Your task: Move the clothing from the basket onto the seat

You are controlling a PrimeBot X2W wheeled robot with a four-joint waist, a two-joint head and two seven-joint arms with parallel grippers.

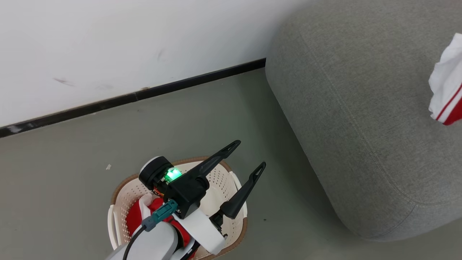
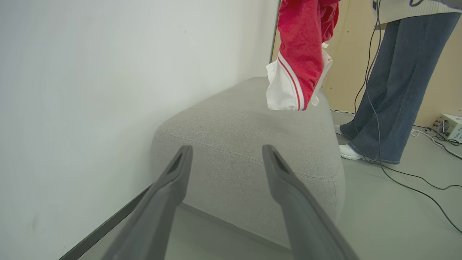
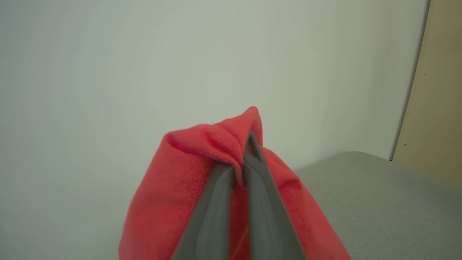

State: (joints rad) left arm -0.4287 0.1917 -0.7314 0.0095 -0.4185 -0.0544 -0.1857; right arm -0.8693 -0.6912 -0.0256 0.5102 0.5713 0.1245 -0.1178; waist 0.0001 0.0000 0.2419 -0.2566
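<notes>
My right gripper (image 3: 242, 159) pinches clothing (image 3: 187, 173) high so it clears the seat (image 3: 379, 195) beneath; left gripper (image 1: 249, 154) hangs released over the basket (image 1: 231, 187), ready.

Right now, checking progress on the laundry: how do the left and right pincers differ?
The left pincer stands open and empty over the basket; the right pincer is shut on a red garment. The left pincer points toward the seat; the right pincer dangles its garment above the seat. Both are dark and long-fingered.
</notes>
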